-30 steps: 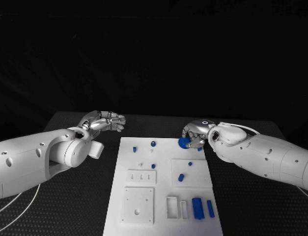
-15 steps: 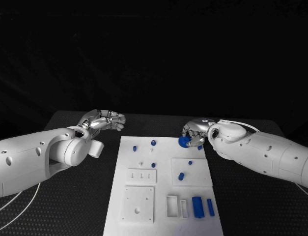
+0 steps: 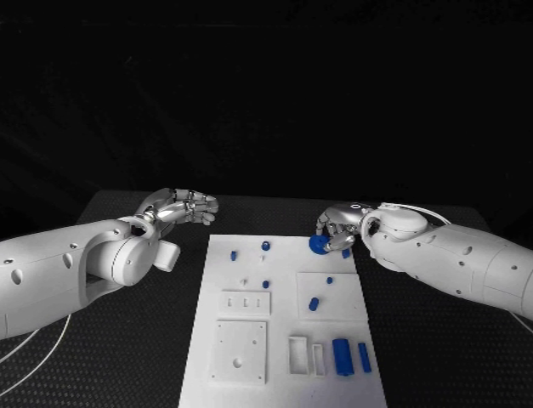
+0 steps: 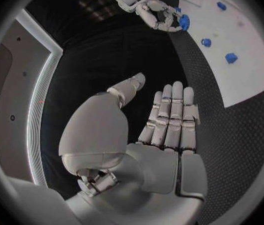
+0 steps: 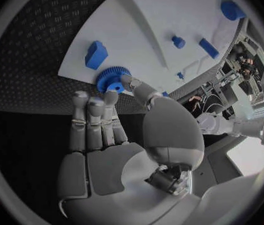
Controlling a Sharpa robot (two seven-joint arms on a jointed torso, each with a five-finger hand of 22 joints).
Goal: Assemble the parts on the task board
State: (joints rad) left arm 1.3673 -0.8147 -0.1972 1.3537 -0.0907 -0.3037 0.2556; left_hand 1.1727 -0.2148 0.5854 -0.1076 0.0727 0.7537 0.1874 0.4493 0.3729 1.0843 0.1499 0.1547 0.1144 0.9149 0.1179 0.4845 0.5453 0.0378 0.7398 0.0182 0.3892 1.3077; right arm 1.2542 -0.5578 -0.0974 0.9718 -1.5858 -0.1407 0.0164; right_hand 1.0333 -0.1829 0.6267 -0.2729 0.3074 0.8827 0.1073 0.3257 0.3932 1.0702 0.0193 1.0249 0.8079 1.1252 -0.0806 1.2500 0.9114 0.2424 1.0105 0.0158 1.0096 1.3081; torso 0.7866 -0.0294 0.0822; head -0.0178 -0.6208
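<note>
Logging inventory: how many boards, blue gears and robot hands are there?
board: 1
gear: 1
robot hands: 2, the left robot hand and the right robot hand
Total: 4

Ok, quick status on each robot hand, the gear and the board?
Left robot hand: empty, fingers apart, over the table left of the board.
Right robot hand: pinching the blue gear.
Blue gear: held at the board's far right corner.
Board: flat on the table, small blue pieces on it.
</note>
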